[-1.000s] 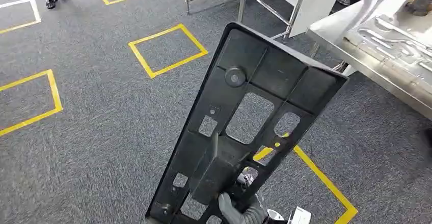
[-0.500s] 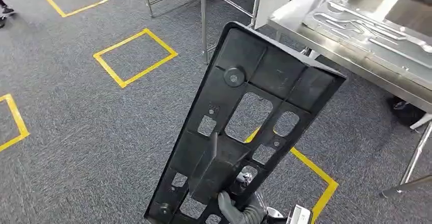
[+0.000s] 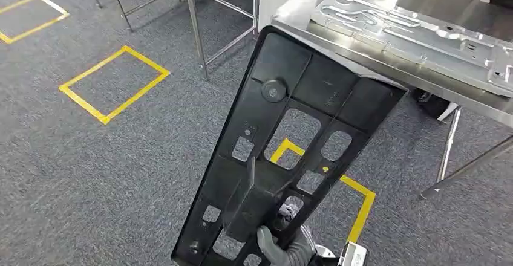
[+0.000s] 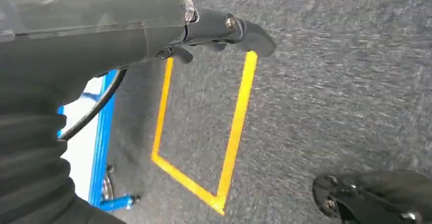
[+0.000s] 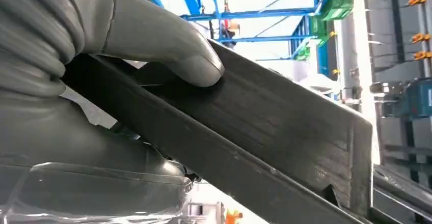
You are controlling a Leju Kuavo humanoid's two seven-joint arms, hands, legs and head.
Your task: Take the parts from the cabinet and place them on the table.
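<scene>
Whole scene has slid since half a second ago: the camera has turned, so the steel table [image 3: 399, 66] now sits larger at 1 o'clock and the yellow floor squares [image 3: 112, 84] have drifted toward 9 o'clock. Black panel [image 3: 284, 151] keeps the same spot in the head view.

No brand, label or readable writing anywhere.

Left hand [image 4: 224, 30]: hangs over grey carpet [image 4: 346, 81] and a yellow tape outline [image 4: 204, 132], fingers curled in, nothing held.

Black panel: long, flat, ribbed plastic with a raised rim, a round boss near the far end, several rectangular cut-outs. It stands tilted, far end leaning toward 1 o'clock, just short of the table edge and up in the air.

Right hand [image 3: 284, 248]: at 6 o'clock, clamped on the panel's near end; thumb [image 5: 173, 51] pressed on its edge in the wrist view.

Stamped metal sheet [image 3: 417, 30] lies on the table.
</scene>
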